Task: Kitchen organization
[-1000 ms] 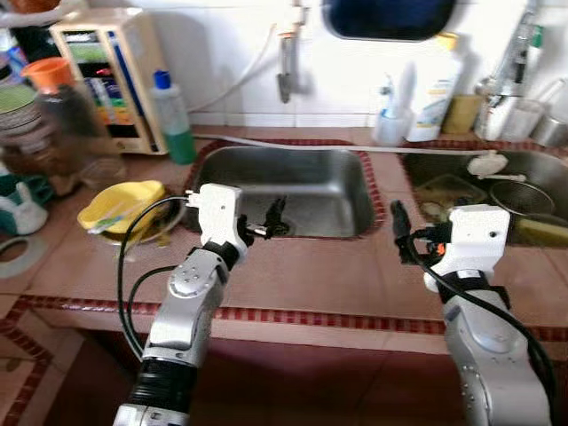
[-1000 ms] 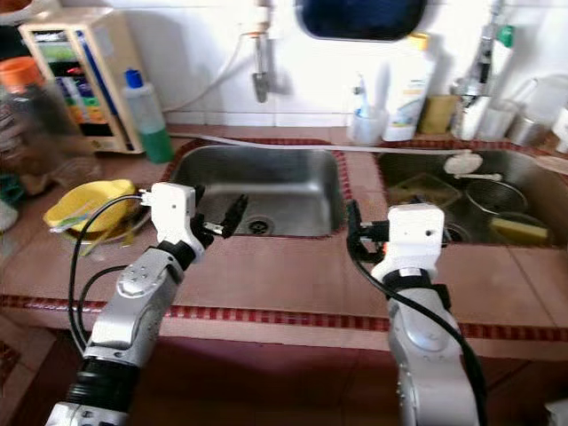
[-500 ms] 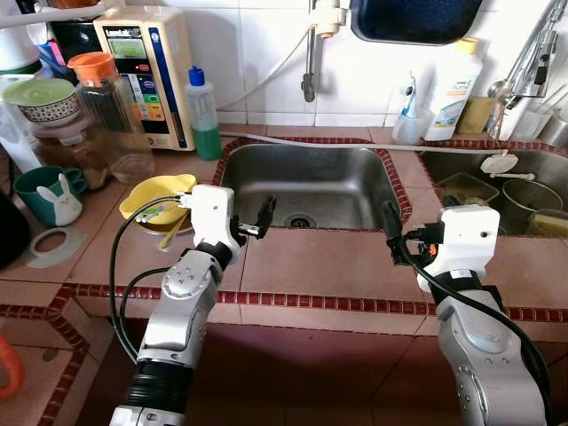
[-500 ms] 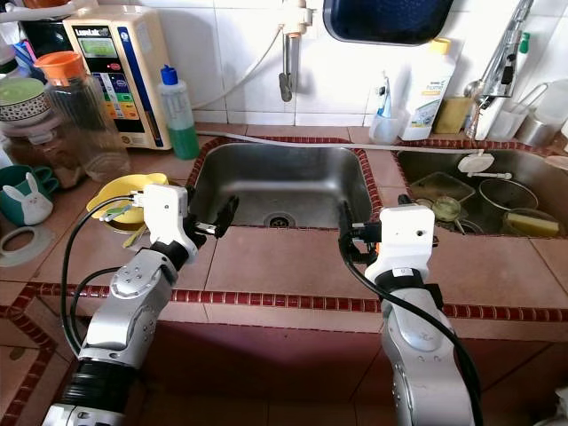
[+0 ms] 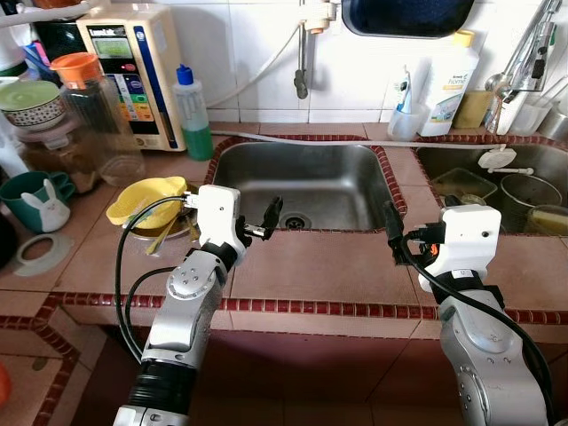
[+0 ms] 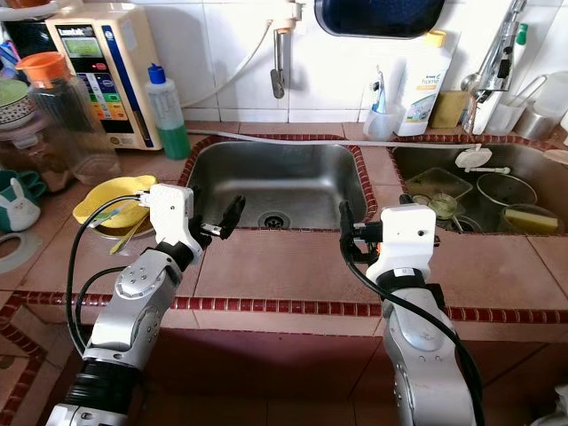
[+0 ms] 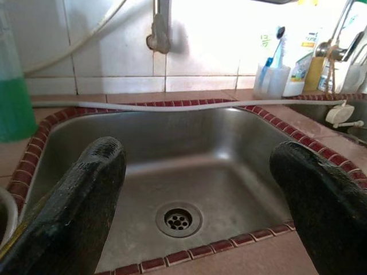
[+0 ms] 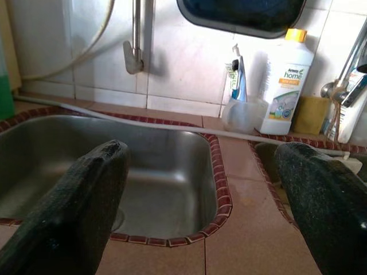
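My left gripper [image 5: 264, 220] hovers open over the tiled counter at the front left rim of the steel sink [image 5: 302, 182]. In its wrist view the fingers [image 7: 86, 200] stand wide apart, framing the drain [image 7: 178, 218]. My right gripper [image 5: 397, 232] is open too, above the counter strip between the two basins, its fingers [image 8: 80, 200] spread with nothing between them. A yellow bowl [image 5: 145, 197] holding utensils sits on the counter just left of the left gripper.
Along the back left stand a green soap bottle [image 5: 193, 115], a water unit [image 5: 133, 71], an orange-lidded jar [image 5: 89, 115] and a teal mug [image 5: 35, 200]. A toothbrush cup [image 5: 404, 120] and white bottle [image 5: 446, 58] stand behind. The right basin [image 5: 444, 164] holds dishes.
The whole picture has shifted and sharpened as the camera moved. Both grippers keep the same open pose by the sink.
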